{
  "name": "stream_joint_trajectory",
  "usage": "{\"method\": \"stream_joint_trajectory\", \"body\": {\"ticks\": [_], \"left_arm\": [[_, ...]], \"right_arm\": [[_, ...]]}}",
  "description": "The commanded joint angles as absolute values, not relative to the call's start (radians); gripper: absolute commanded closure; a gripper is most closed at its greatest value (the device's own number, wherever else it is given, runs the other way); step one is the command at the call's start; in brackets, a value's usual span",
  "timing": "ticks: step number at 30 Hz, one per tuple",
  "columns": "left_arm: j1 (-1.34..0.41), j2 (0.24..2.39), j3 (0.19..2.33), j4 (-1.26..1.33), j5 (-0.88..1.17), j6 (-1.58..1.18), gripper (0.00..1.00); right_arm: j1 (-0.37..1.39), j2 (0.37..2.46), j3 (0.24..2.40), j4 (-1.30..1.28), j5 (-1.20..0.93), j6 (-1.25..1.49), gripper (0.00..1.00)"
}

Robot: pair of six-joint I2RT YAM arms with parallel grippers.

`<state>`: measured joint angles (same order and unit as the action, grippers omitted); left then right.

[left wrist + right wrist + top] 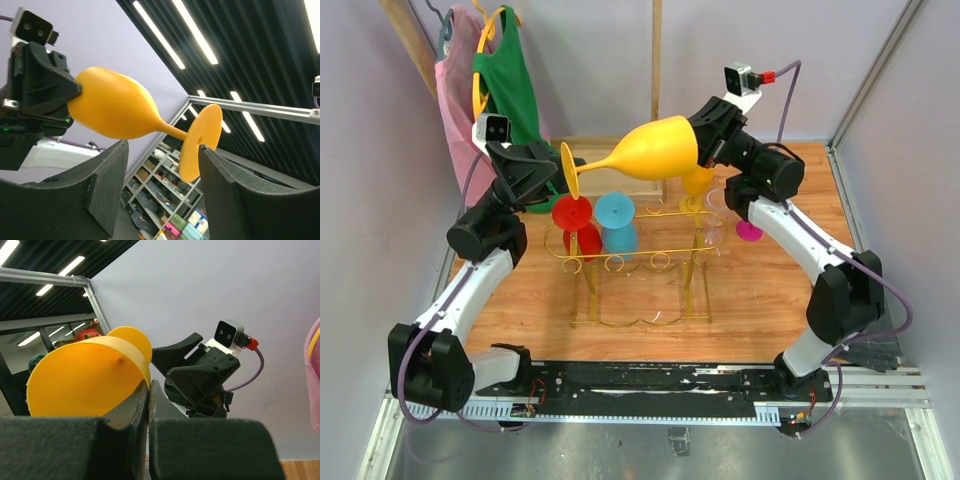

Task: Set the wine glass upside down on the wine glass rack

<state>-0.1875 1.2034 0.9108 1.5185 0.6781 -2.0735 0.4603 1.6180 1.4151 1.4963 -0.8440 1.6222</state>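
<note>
The wine glass [655,150], yellow, was held in the air above the far edge of the wine glass rack [630,262]. It lay roughly horizontal. Its bowl pointed toward the right end of the rack and its round foot toward the left end. The glass was clear of the rack.

The right gripper [705,135] was above the right end of the rack. In the right wrist view its fingers [125,410] were drawn close together and pinched the wall of the bowl at its rim.

The left gripper [548,178] was above the left end of the rack, at the foot of the glass. In the left wrist view its jaws stood wide apart, with the stem passing across the gap. The foot lay against or just beside one finger [220,185]; contact could not be confirmed.

A red glass [572,214] and a blue glass [617,213] stood foot-up in the left part of the rack's top frame. The rack stood on the wooden table [770,290].
</note>
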Motion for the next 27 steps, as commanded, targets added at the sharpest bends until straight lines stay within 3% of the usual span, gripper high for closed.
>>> {"method": "stream_joint_trajectory", "body": {"ticks": [1,7,11,16,19,24,27], "left_arm": [[-0.193,1.163,0.927,1.774,0.654,-2.135,0.38],[-0.193,1.129,0.914,1.774,0.654,-2.148,0.44],[-0.193,1.117,0.907,1.775,0.648,-2.148,0.65],[-0.193,1.116,0.910,1.775,0.649,-2.162,0.81],[-0.193,1.115,0.911,1.774,0.647,-2.164,0.99],[-0.193,1.109,0.933,1.775,0.653,-2.171,1.00],[-0.193,1.106,0.958,1.776,0.652,-2.184,1.00]], "right_arm": [[0.491,1.647,1.451,1.553,-0.837,1.598,0.99],[0.497,1.672,1.466,1.552,-0.813,1.592,0.99],[0.501,1.693,1.492,1.552,-0.803,1.599,0.99],[0.509,1.710,1.506,1.552,-0.806,1.602,0.99],[0.510,1.712,1.502,1.552,-0.805,1.600,0.99],[0.510,1.708,1.491,1.552,-0.802,1.599,0.96],[0.507,1.698,1.477,1.551,-0.801,1.588,0.79]]}}
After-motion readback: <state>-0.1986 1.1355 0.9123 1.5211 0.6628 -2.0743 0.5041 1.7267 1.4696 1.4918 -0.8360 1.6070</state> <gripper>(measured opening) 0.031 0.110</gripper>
